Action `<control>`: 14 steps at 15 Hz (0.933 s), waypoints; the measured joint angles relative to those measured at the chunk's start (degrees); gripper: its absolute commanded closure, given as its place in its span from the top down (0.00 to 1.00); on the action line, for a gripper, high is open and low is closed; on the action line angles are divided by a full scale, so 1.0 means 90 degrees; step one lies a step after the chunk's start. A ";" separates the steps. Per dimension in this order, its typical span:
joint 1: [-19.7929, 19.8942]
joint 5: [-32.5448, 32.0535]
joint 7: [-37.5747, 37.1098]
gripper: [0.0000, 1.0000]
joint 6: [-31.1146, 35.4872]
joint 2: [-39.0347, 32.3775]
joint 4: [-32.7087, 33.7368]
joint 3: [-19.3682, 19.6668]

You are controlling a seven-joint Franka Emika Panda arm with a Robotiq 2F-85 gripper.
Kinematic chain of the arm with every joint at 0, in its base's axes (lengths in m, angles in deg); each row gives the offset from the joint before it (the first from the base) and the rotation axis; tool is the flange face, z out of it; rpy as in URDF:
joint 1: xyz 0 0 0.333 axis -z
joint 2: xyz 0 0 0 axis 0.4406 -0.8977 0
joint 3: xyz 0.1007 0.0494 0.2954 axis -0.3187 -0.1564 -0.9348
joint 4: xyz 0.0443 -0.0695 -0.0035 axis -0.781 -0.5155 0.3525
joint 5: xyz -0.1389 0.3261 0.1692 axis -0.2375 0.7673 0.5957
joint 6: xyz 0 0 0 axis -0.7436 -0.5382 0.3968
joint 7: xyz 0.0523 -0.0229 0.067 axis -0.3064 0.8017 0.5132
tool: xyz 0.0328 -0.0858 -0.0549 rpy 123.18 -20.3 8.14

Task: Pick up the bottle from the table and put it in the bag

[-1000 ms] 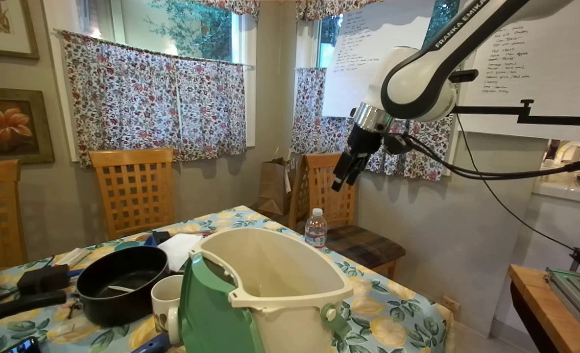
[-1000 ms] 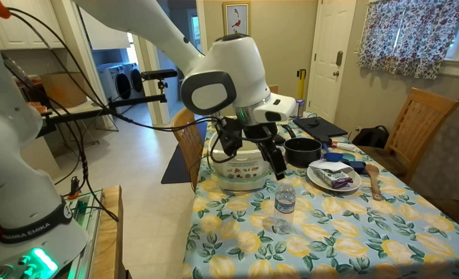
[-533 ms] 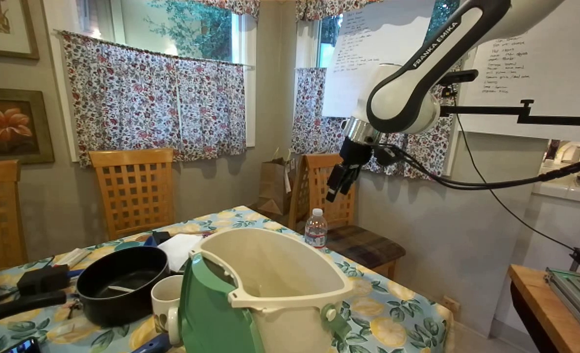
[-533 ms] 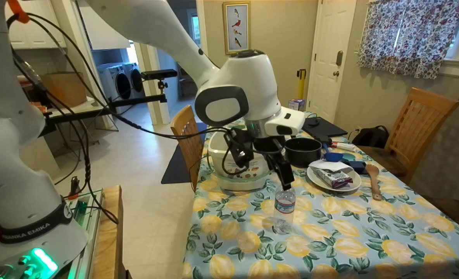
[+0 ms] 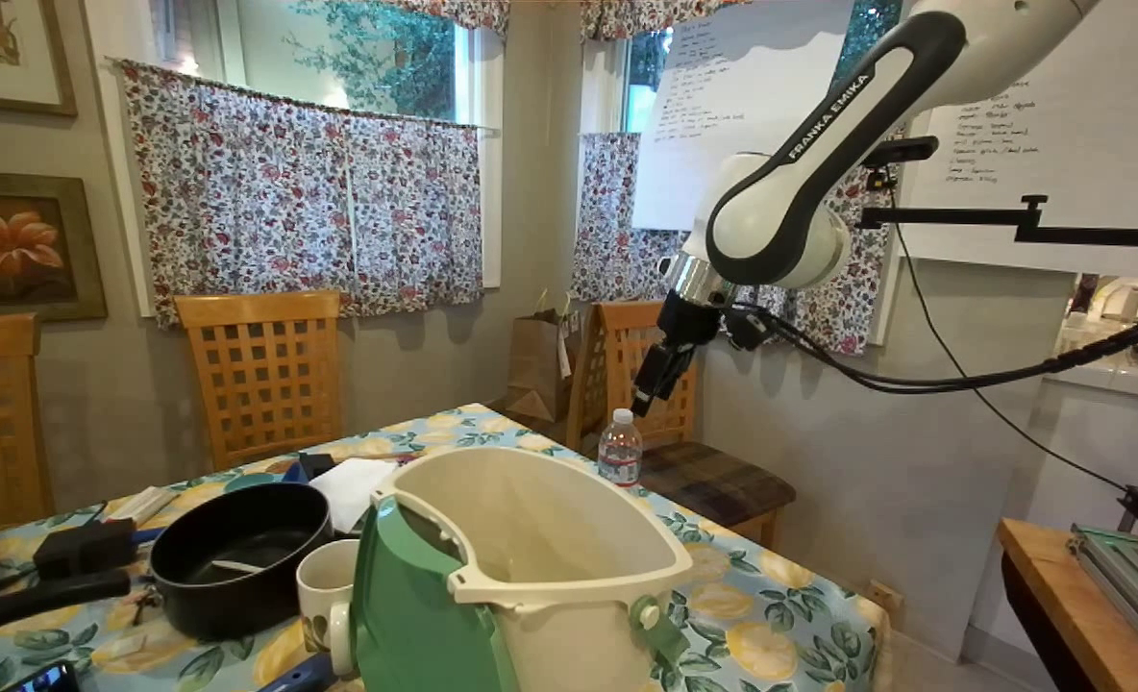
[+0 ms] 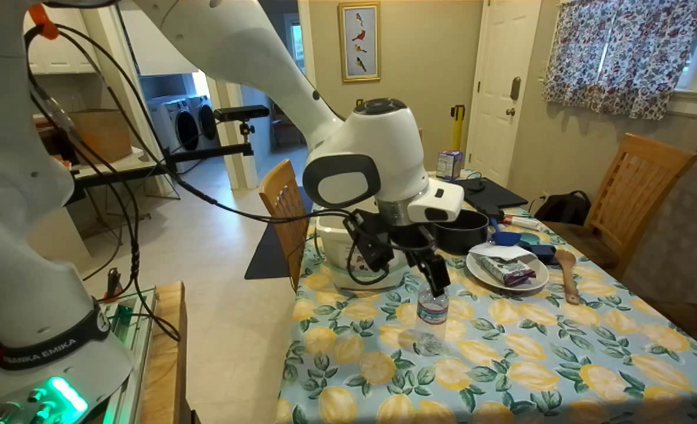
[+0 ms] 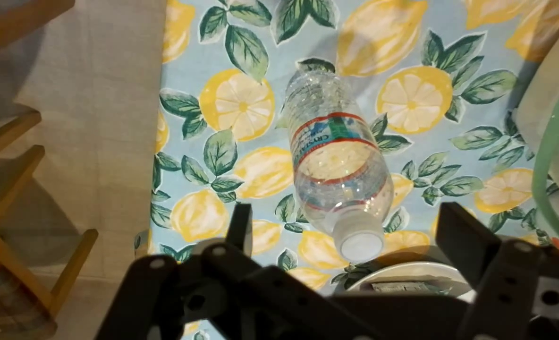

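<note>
The room has flowered curtains (image 5: pixel 242 192) at its windows (image 5: pixel 377 67), and in front of them is the table (image 6: pixel 501 377), covered with a light blue cloth (image 5: pixel 761 596) with lemons and green leaves. On this cloth the bottle (image 7: pixel 336 156) stands upright; it is clear, with a white cap (image 7: pixel 360 241) and a red and blue label (image 7: pixel 336 130). Just above it is the gripper (image 7: pixel 352 231), in a tilted position. In the wrist view its two fingers (image 7: pixel 463 236) are spread well apart, and the cap appears between them with a gap on each side, so nothing is grasped. In an exterior view the fingers hide a part of the bottle's top, and I cannot tell from there how close they are.

Near the bottle, but apart from it, stands the bag (image 5: pixel 579 639), green and cream, with its wide rim (image 5: pixel 579 591) turned upward. Also near is a white plate (image 6: pixel 481 277) bearing a partly purple package (image 6: pixel 506 271); a wooden spatula (image 6: pixel 567 277) lies beside it. Farther away are a black pan (image 5: pixel 242 615) and a cup (image 5: pixel 324 577). Wooden chairs (image 5: pixel 261 308) stand around the table.
</note>
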 measured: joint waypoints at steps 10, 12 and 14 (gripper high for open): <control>0.0773 0.0019 0.0272 0.16 0.1173 -0.0524 0.0043 -0.0862; 0.0880 0.0019 0.0331 0.01 0.1395 -0.0647 0.0043 -0.0976; 0.0994 0.0019 0.0369 0.00 0.1523 -0.0722 0.0045 -0.1097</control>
